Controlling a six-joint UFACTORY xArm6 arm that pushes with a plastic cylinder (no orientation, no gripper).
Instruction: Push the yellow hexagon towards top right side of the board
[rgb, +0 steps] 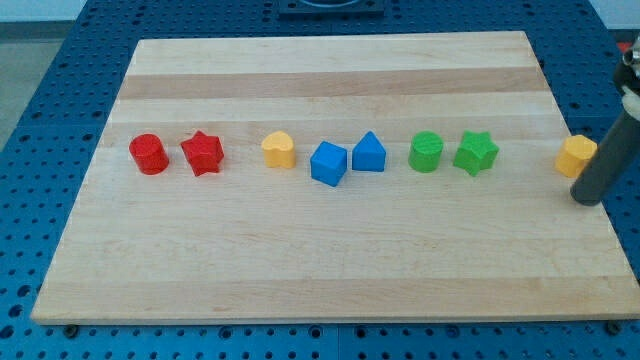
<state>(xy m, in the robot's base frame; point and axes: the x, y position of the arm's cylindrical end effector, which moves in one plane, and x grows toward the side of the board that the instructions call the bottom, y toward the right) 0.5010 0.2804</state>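
Note:
The yellow hexagon (576, 156) lies near the right edge of the wooden board (330, 270), about mid-height. My rod comes in from the view's right, and my tip (587, 197) rests just below and to the right of the hexagon, close to or touching it. A second yellow block (279, 150), rounded like a heart, sits left of the board's middle.
A row of blocks runs across the board's middle: a red cylinder (149, 154), a red star (202, 153), a blue cube (328, 164), a blue triangular block (368, 153), a green cylinder (426, 153) and a green star (476, 153). A blue perforated table surrounds the board.

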